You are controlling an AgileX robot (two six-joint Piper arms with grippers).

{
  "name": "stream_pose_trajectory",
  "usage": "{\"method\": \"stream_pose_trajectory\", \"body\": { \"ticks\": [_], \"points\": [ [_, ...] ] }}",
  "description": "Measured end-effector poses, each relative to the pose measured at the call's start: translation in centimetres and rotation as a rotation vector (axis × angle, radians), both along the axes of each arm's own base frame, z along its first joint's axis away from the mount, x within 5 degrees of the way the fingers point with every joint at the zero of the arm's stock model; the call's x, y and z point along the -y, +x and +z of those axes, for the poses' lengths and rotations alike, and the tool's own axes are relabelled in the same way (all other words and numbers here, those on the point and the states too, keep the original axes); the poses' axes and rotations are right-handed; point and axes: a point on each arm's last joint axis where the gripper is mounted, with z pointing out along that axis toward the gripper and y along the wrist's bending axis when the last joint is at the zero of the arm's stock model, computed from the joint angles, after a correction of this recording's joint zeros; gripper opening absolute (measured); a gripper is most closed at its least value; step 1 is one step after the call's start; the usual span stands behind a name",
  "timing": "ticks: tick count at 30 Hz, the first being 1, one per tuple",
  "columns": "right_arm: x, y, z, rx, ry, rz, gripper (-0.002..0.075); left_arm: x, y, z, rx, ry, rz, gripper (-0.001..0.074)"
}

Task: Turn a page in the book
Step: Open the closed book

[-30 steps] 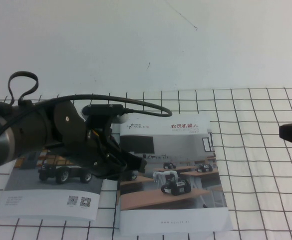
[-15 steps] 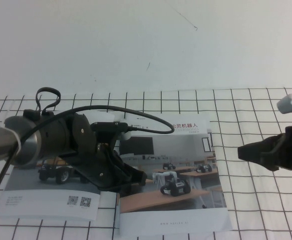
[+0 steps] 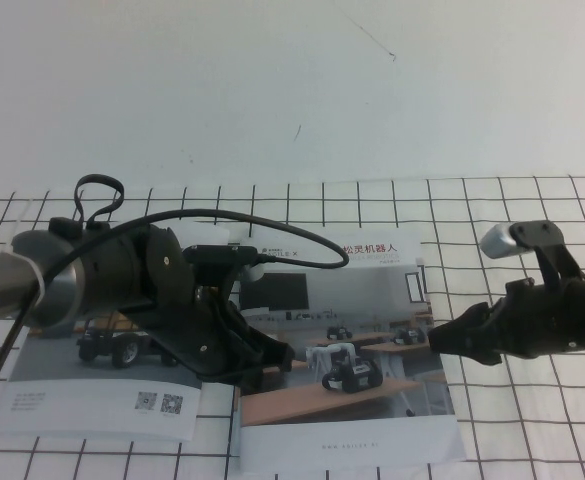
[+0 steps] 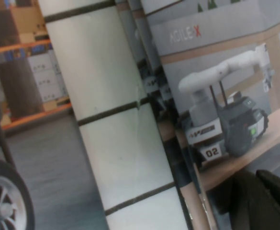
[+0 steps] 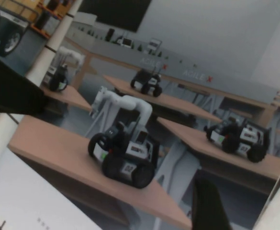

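Note:
The book [image 3: 102, 395] lies as two separate sheets, side by side, on the grid mat. The page [image 3: 352, 405], with the classroom robot photo and the red title, is its right-hand sheet and lies flat. My left gripper [image 3: 272, 357] rests low on the page's left part, its fingers together; the left wrist view [image 4: 259, 179] shows them dark just over the photo [image 4: 226, 62]. My right gripper [image 3: 440, 342] is open at the page's right edge. In the right wrist view [image 5: 249, 206] one finger [image 5: 207, 206] is over the photo [image 5: 130, 96] and the page edge runs between the fingers.
The warehouse vehicle sheet [image 3: 122, 345] lies flat on the left, partly under my left arm. A strip of the white grid mat [image 4: 111, 96] shows between the two sheets. The mat [image 3: 532, 230] extends right and behind; the bare white table [image 3: 292, 90] lies beyond.
My right arm has come in from the right edge of the view to the page's right edge. My left gripper has come down to the page near its left edge.

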Motion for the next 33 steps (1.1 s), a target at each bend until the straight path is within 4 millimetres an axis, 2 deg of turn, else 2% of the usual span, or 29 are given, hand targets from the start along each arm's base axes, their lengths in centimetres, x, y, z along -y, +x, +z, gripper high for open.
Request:
{"method": "stream_pose_trajectory", "body": {
  "ticks": [6, 17, 33],
  "points": [
    [-0.2, 0.8, -1.2, -0.031, 0.006, 0.007, 0.0361, 0.0, 0.0, 0.0, 0.000, 0.001, -0.001, -0.0003],
    [-0.4, 0.8, -2.5, -0.082, 0.032, 0.020, 0.0356, 0.0, 0.0, 0.0, 0.000, 0.001, -0.001, -0.0003],
    [-1.1, 0.8, -1.7, -0.035, 0.147, 0.066, 0.0356, 0.0, 0.0, 0.0, 0.000, 0.001, -0.001, -0.0003]
  ]
}}
